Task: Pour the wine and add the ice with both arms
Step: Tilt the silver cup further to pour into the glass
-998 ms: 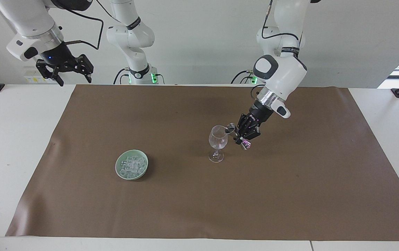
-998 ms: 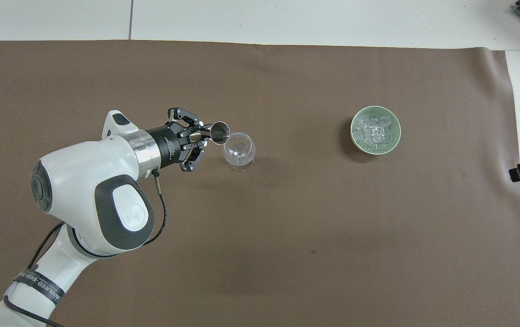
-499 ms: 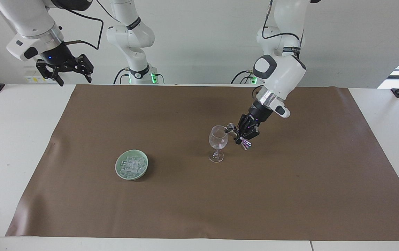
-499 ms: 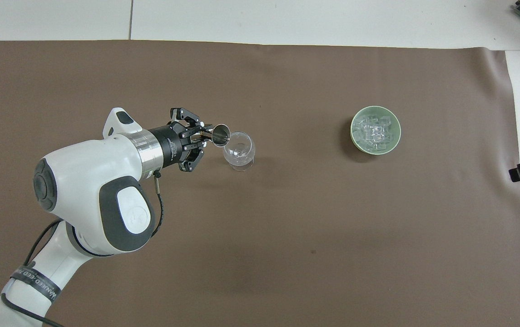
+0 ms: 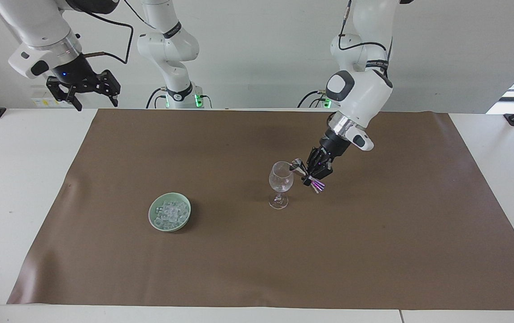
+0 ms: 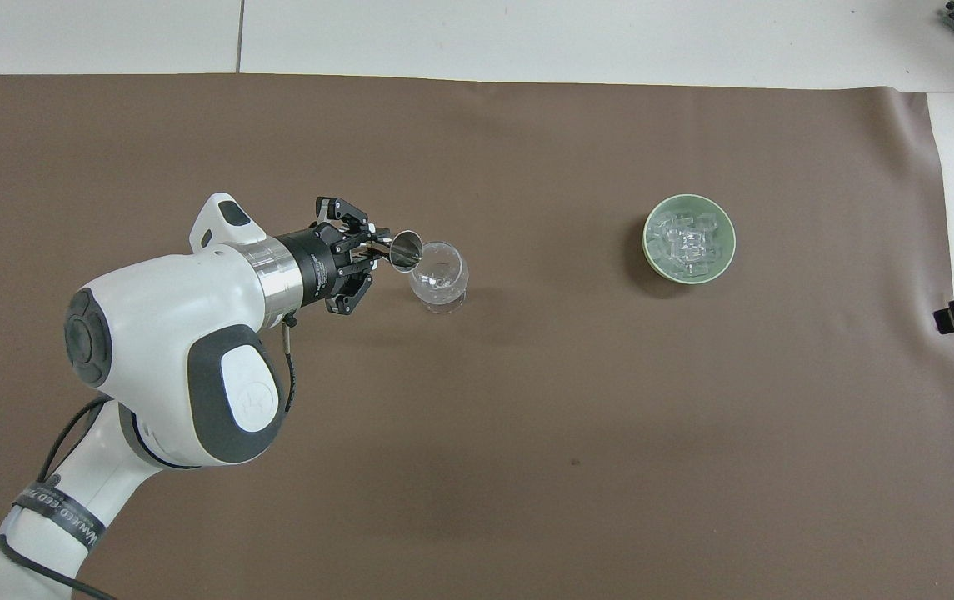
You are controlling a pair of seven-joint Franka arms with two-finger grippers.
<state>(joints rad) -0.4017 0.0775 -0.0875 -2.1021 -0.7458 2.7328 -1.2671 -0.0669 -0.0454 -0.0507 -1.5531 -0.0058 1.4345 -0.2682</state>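
A small metal measuring cup [image 6: 404, 249] is pinched in the left gripper [image 6: 370, 247] and tipped over the rim of the stemmed glass [image 5: 280, 181], while ice [image 5: 170, 213] is heaped in a green bowl [image 5: 154, 220] toward the right arm's end of the table [image 5: 10, 179], where the right gripper [image 5: 84, 89] is held spread, waiting.

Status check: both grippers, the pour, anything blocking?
Left gripper shut on metal jigger, tipped at the wine glass rim. Right gripper open, waiting. Ice in green bowl. Nothing blocking.

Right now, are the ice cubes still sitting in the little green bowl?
Yes, the ice lies heaped in the green bowl, which stands alone toward the right arm's end of the table.
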